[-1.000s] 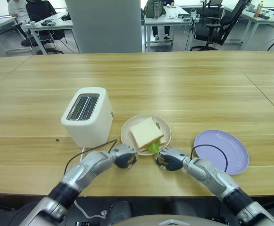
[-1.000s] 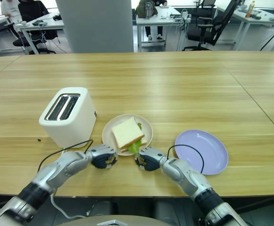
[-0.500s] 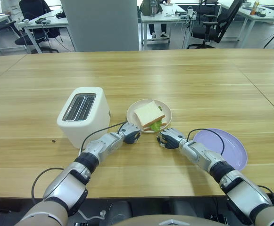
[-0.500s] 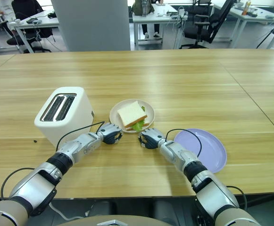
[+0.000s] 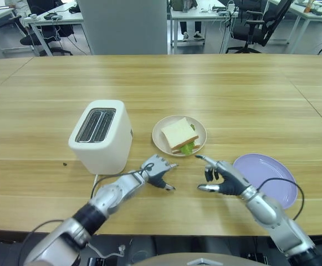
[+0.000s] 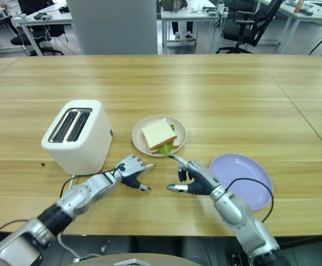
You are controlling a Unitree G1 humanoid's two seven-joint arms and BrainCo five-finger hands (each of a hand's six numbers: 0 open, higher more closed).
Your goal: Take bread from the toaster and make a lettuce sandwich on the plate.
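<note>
A sandwich [image 5: 179,134] of white bread with green lettuce showing at its near edge lies on a small beige plate [image 5: 163,145] at the table's middle. Left of it stands a white toaster [image 5: 101,136] with two dark slots in which no bread shows. My left hand [image 5: 157,172] hovers low over the table just in front of the plate, fingers spread and holding nothing. My right hand [image 5: 220,178] is to the right of it, also in front of the plate, fingers spread and holding nothing.
A bare purple plate [image 5: 271,177] lies to the right, beside my right forearm. A cable [image 5: 98,180] runs from the toaster toward the near table edge. Bare wood stretches behind the toaster and the plates. Desks and chairs stand beyond the table.
Both hands went from curled beside the beige plate's front rim to spread wide, and drew back toward me. The view also shifted between frames.
</note>
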